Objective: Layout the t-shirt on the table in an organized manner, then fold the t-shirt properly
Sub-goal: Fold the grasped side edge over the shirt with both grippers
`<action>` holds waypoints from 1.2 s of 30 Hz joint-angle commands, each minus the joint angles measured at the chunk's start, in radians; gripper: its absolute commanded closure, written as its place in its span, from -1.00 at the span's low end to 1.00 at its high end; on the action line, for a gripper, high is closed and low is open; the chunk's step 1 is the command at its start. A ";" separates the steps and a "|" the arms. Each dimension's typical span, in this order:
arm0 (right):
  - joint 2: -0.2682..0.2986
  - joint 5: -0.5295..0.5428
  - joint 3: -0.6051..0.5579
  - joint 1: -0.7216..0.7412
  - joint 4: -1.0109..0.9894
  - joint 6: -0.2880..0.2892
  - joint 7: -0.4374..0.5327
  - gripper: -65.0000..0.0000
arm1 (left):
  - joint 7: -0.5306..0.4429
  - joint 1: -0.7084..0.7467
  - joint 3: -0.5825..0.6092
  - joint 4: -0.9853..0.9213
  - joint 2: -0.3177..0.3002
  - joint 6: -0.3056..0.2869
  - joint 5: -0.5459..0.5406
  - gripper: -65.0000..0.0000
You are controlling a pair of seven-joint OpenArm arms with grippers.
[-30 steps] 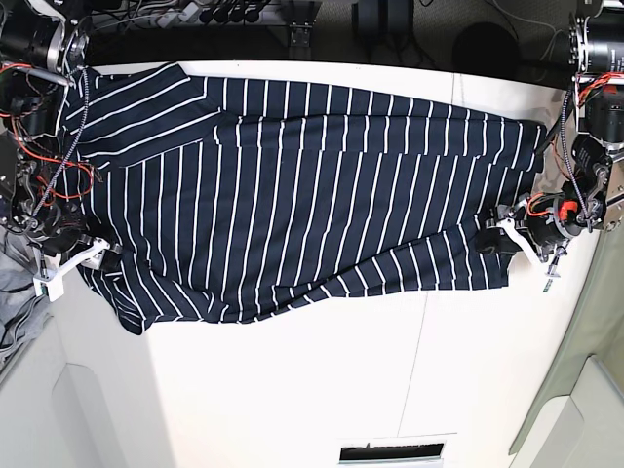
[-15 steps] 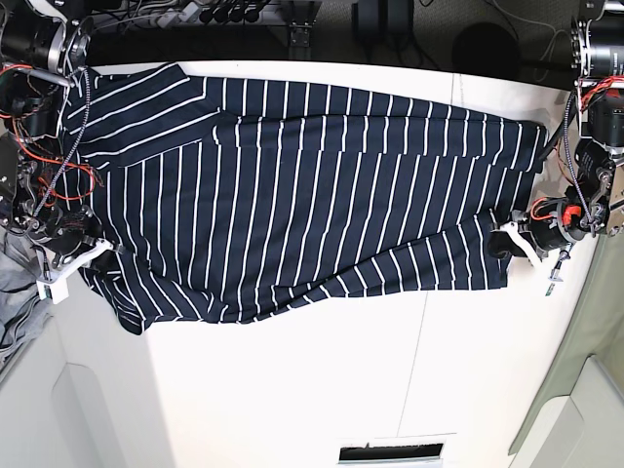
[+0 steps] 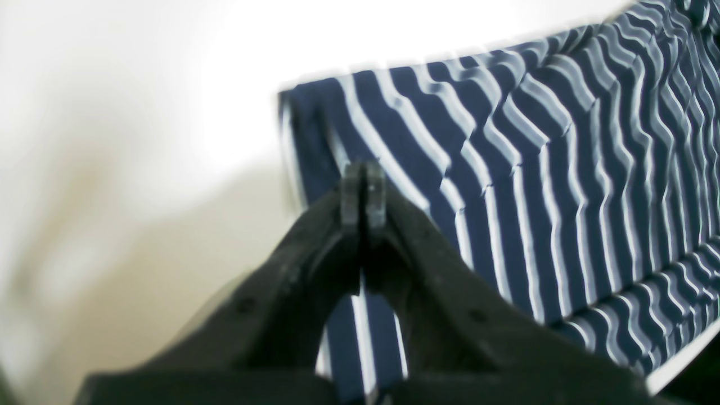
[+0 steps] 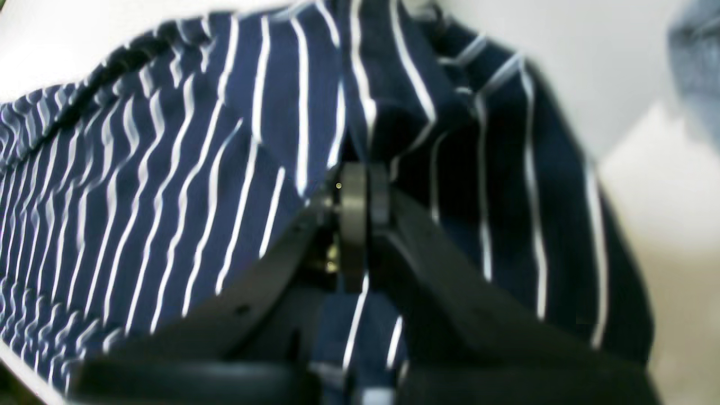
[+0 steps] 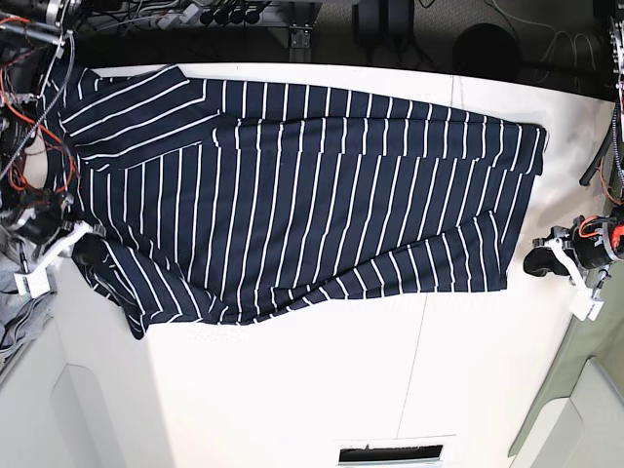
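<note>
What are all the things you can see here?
t-shirt: one, dark navy with thin white stripes, spread flat across the table's far half.
table: one, white, under everything.
seam line: one, thin and dark, on the table's near half.
grey cloth: one, at the table's edge by the right arm.
left hand: one, black, shut, by the shirt's end.
right hand: one, black, shut, at the shirt's other end.
</note>
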 commanded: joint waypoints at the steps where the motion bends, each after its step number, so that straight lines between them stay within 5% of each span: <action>1: 0.029 0.041 0.008 -0.015 0.053 0.009 0.017 1.00 | -0.014 -0.021 -0.007 0.014 -0.025 -0.012 -0.021 1.00; 12: 0.035 0.099 0.229 -0.439 0.448 0.010 -0.003 1.00 | -0.008 0.048 -0.007 0.014 -0.031 -0.012 -0.021 1.00; 21: 0.032 0.142 0.331 -0.544 0.460 0.012 -0.017 1.00 | -0.007 0.048 -0.007 0.014 -0.032 -0.012 -0.025 1.00; 22: 0.032 0.142 0.331 -0.544 0.460 0.012 -0.027 0.73 | -0.007 0.048 -0.007 0.014 -0.032 -0.012 -0.027 1.00; 24: 0.029 0.136 0.332 -0.546 0.460 0.012 -0.031 0.13 | -0.007 0.047 -0.007 0.014 -0.032 -0.012 -0.040 0.66; 26: 0.029 0.134 0.332 -0.547 0.460 0.012 -0.030 -0.19 | -0.007 0.047 -0.007 0.014 -0.032 -0.012 -0.065 0.38; 30: 0.029 0.126 0.332 -0.546 0.460 0.007 0.021 -0.20 | -0.039 0.047 -0.007 0.014 -0.030 -0.012 -0.080 0.10; 36: 0.030 0.061 0.332 -0.497 0.452 -0.030 0.046 -0.20 | -0.124 0.027 -0.007 0.014 0.013 -0.012 0.006 0.07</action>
